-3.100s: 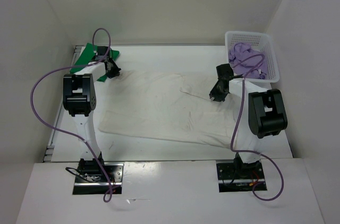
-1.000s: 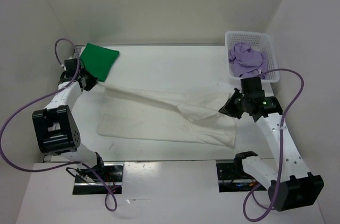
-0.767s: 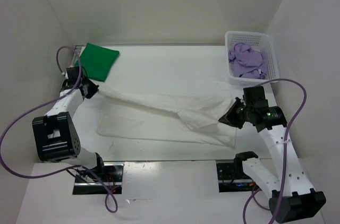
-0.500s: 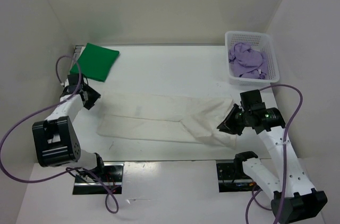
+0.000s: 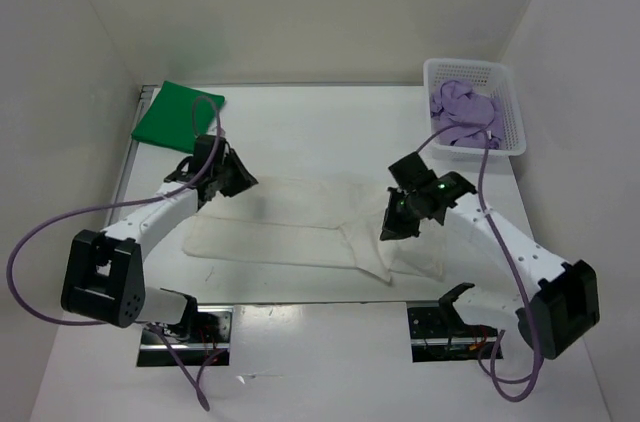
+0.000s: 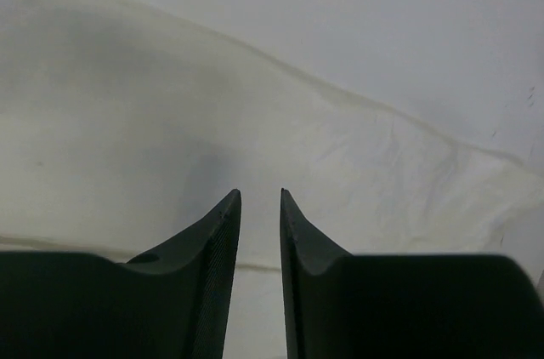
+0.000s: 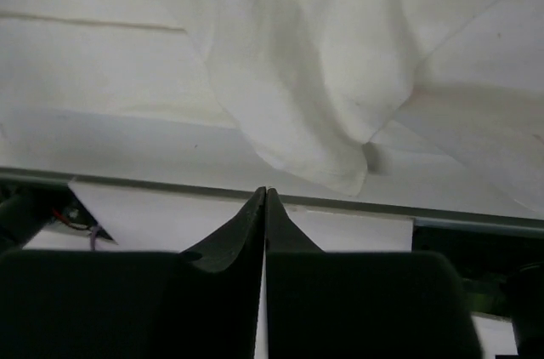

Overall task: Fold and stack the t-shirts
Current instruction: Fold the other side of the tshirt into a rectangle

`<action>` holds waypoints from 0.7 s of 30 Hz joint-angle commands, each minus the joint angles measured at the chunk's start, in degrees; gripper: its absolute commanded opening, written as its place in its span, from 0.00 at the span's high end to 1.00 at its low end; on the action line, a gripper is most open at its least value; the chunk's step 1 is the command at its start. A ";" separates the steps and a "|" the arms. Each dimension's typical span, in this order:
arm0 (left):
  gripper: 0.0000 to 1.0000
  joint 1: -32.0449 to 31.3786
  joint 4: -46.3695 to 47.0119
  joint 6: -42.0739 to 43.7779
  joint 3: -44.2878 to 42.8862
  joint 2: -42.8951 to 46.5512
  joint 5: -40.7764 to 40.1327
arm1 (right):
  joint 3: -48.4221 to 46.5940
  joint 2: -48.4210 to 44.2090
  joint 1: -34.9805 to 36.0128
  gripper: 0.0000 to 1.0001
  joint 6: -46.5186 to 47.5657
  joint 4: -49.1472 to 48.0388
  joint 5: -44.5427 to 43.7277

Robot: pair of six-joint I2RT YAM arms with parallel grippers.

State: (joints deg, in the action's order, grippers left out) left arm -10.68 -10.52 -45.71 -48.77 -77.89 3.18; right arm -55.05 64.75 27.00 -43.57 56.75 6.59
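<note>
The white-cream t-shirt point(image 5: 300, 227) lies folded lengthwise across the middle of the table, bunched at its right end. The green t-shirt point(image 5: 178, 114) lies folded at the back left corner. The purple t-shirt point(image 5: 462, 112) is crumpled in the white basket point(image 5: 510, 92). My left gripper point(image 5: 242, 182) hovers over the white-cream shirt's far left edge point(image 6: 170, 112); its jaws point(image 6: 260, 193) stand slightly apart with nothing between them. My right gripper point(image 5: 391, 229) is over the shirt's bunched right part point(image 7: 314, 78), shut and empty point(image 7: 266, 190).
The basket stands at the back right corner. The table's front edge point(image 7: 170, 182) runs just below the shirt in the right wrist view. Side walls enclose the table left and right. Purple cables loop off both arms.
Both grippers pulled the shirt's far edge toward the front, folding it lengthwise, then let go. Both arms have since swung inward over the shirt.
</note>
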 commanded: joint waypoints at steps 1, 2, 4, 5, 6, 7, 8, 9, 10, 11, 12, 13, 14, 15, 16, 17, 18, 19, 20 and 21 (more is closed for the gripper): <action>0.69 -6.08 2.78 -2.10 1.58 -2.43 1.92 | 3.45 3.61 3.59 0.98 -2.04 -7.25 -7.19; 0.69 -7.68 2.79 -2.10 1.05 -3.14 2.70 | 4.32 3.63 2.10 0.82 -2.04 -8.49 -8.08; 0.69 -11.54 2.79 -1.40 -0.96 -5.77 2.01 | 4.33 4.33 -2.63 0.64 -2.83 -13.21 -7.21; 0.67 -12.08 2.79 -1.40 -1.76 -6.74 2.01 | 4.33 4.33 -3.96 0.54 -3.44 -14.90 -9.29; 0.67 -12.09 3.40 -0.09 -2.46 -8.84 2.01 | 3.81 5.90 -7.37 0.53 -3.45 -16.31 -9.31; 0.67 -12.09 3.40 0.62 -3.42 -9.99 1.48 | 3.81 6.78 -9.23 0.53 -3.45 -19.11 -10.36; 0.66 -12.09 3.40 1.32 -5.43 -11.13 1.48 | 3.81 7.84 -11.08 0.53 -3.45 -20.44 -11.33; 0.65 -12.09 3.40 1.94 -6.41 -13.58 0.78 | 3.81 9.06 -13.01 0.53 -2.41 -21.67 -11.34; 0.65 -10.96 3.40 2.47 -7.29 -14.82 1.65 | 3.20 11.34 -16.16 0.53 -1.70 -22.21 -12.64; 0.65 -10.25 3.40 2.47 -8.08 -16.06 2.70 | 2.58 12.23 -17.59 0.52 -1.17 -22.91 -14.48; 0.64 -9.63 3.40 2.47 -8.70 -17.98 4.71 | 2.58 12.85 -19.08 0.52 -0.03 -23.44 -16.94; 0.64 -9.10 4.01 2.47 -8.71 -18.78 5.25 | 2.58 13.47 -22.31 0.52 -0.02 -24.75 -17.48; 0.64 -8.49 4.54 2.47 -8.71 -20.18 5.26 | 2.58 14.08 -23.65 0.52 0.50 -25.54 -18.18; 0.64 -8.48 4.55 2.47 -8.71 -20.72 5.78 | 2.58 14.09 -24.80 0.52 0.51 -26.68 -19.06; 0.64 -7.70 5.24 1.86 -8.71 -21.34 6.39 | 3.27 14.70 -26.11 0.52 0.51 -27.65 -18.46; 0.64 -6.47 5.77 1.25 -8.71 -21.86 6.40 | 3.28 16.01 -28.21 0.52 0.51 -28.96 -17.93; 0.64 -5.94 5.78 1.24 -8.71 -22.39 7.10 | 3.28 16.80 -28.93 0.52 0.51 -29.85 -17.93; 0.64 -5.41 6.47 1.24 -9.23 -23.09 7.10 | 3.28 17.59 -29.46 0.52 1.11 -30.38 -17.23; 0.64 -4.88 7.18 0.63 -9.23 -23.88 7.71 | 3.28 19.43 -29.47 0.52 1.12 -30.91 -17.22; 0.64 -4.10 7.18 0.63 -9.76 -23.89 7.72 | 3.28 20.40 -29.47 0.52 1.73 -32.30 -16.44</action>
State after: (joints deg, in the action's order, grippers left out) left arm -16.27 -6.48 -45.15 -56.27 -100.82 8.84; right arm -50.65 82.28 -2.37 -43.51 30.50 -8.88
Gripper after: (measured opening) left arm 0.356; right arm 0.480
